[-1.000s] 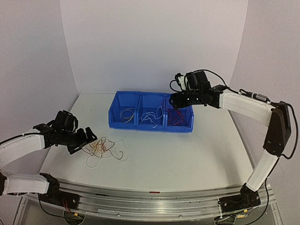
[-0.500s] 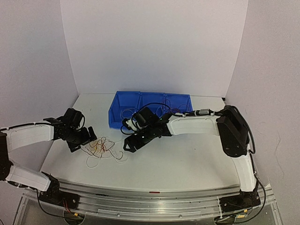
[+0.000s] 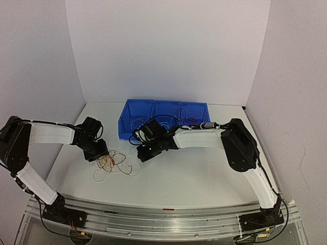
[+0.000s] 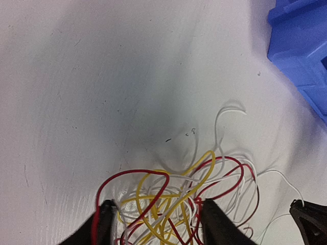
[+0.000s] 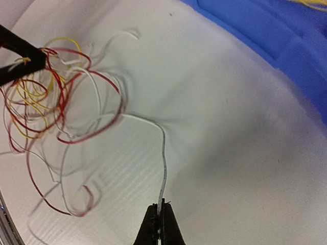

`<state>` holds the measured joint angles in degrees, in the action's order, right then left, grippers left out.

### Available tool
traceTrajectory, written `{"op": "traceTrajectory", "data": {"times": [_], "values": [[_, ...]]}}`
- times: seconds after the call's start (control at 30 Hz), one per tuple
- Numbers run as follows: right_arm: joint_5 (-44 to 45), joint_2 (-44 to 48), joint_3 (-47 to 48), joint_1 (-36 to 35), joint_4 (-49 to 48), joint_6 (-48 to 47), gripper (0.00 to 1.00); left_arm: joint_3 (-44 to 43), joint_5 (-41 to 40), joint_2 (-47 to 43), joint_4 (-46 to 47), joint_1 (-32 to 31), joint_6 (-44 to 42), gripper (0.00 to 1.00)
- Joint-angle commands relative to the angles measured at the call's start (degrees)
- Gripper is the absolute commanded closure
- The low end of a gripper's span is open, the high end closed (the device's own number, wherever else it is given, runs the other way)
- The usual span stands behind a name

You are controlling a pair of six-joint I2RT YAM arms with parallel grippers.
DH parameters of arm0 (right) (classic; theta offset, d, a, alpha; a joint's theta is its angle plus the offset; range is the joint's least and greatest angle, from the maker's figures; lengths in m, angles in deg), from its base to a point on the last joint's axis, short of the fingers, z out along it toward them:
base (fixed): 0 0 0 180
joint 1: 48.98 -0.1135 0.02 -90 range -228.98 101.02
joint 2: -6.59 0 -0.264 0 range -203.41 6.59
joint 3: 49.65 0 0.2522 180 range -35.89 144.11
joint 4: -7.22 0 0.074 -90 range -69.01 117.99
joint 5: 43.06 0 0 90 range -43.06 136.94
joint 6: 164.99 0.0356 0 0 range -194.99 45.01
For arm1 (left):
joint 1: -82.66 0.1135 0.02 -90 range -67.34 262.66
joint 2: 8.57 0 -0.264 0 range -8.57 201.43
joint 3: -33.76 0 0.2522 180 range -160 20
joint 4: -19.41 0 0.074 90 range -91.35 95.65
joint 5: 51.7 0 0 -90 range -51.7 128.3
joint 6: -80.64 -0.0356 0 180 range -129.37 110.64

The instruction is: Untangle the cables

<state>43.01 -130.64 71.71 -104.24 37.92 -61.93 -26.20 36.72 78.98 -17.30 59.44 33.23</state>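
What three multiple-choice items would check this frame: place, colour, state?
1. Where is the cable tangle? A. draped over an arm. B. on the table, left of the blue bin. C. inside a drawer.
2. Colour of the cable the right gripper pinches? A. white. B. red. C. yellow.
3. The left gripper is: A. shut above the bin. B. gripping the bin's wall. C. open, fingers straddling the tangle.
Answers: B, top view shows it on the table; A, right wrist view shows a white strand in shut jaws; C, left wrist view shows wires between parted fingers.
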Motion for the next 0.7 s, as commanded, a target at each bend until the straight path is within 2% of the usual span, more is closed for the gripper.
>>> {"op": "traceTrajectory", "data": {"times": [0.0,0.13,0.2,0.33,0.43,0.53,0.67], "values": [[9.7,11.6,-9.7,-0.1,0.7,-3.4,1.0,-4.0,-3.1,2.1,-1.9,-0.2,-1.4,0.77],[29.9,27.5,-25.3,1.0,1.0,-9.4,1.0,-4.5,-9.0,0.4,-6.3,-0.1,0.8,0.94],[36.0,36.2,-31.6,3.6,2.9,-10.0,1.0,-4.8,-12.8,-0.1,-9.2,0.2,2.6,0.99],[42.9,53.9,-42.7,13.2,9.1,-7.9,1.0,-5.5,-18.4,-0.2,-15.0,1.7,5.5,1.0],[52.1,64.0,-47.8,19.5,12.5,-9.6,1.0,-5.8,-21.1,-1.1,-18.5,3.5,6.6,1.0],[58.0,72.7,-49.9,26.3,14.9,-12.1,1.0,-6.0,-22.6,-2.6,-20.1,5.5,6.4,1.0],[59.5,78.7,-48.6,36.2,16.1,-16.4,1.0,-6.0,-23.4,-4.2,-20.2,7.9,5.5,1.0]]}}
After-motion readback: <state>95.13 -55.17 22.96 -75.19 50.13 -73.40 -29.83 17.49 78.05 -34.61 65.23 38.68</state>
